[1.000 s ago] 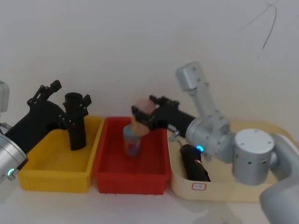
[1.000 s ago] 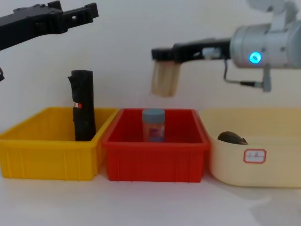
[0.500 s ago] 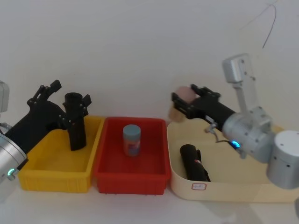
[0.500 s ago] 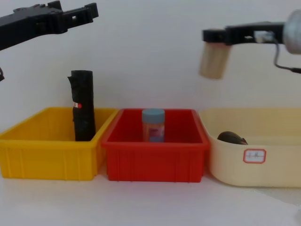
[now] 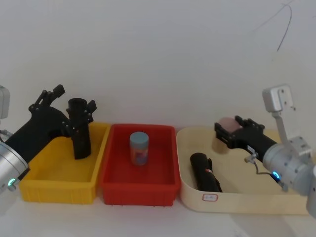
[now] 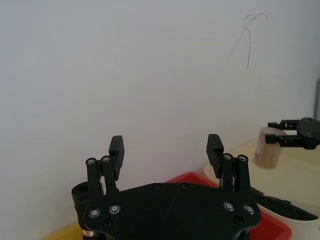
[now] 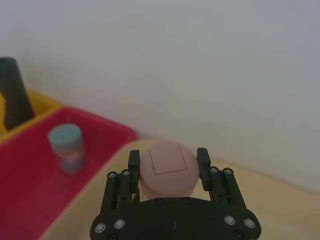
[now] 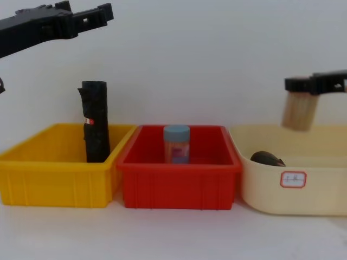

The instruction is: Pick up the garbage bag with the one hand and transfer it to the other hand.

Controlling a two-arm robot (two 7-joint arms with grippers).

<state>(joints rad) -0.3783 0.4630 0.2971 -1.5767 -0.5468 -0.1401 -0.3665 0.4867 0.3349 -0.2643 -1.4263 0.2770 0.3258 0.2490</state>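
Over the cream tub (image 5: 237,202), I am holding a pink cylindrical cup (image 7: 166,170) pinched in the right gripper (image 7: 167,162); the left gripper (image 6: 166,150) is hovering, jaws spread, above the upright black crinkly garbage bag roll (image 8: 96,122), not yet grasped.

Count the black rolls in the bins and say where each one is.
2. One roll stands upright in the yellow bin; the other roll lies flat in the cream bin. None shows in the red bin.

Both grippers, left (image 6: 166,146) and right (image 7: 168,156), are flat black plates studded with silver screws; silver forearm joints (image 5: 291,168) carry small glowing rings, green on the left and blue on the right.
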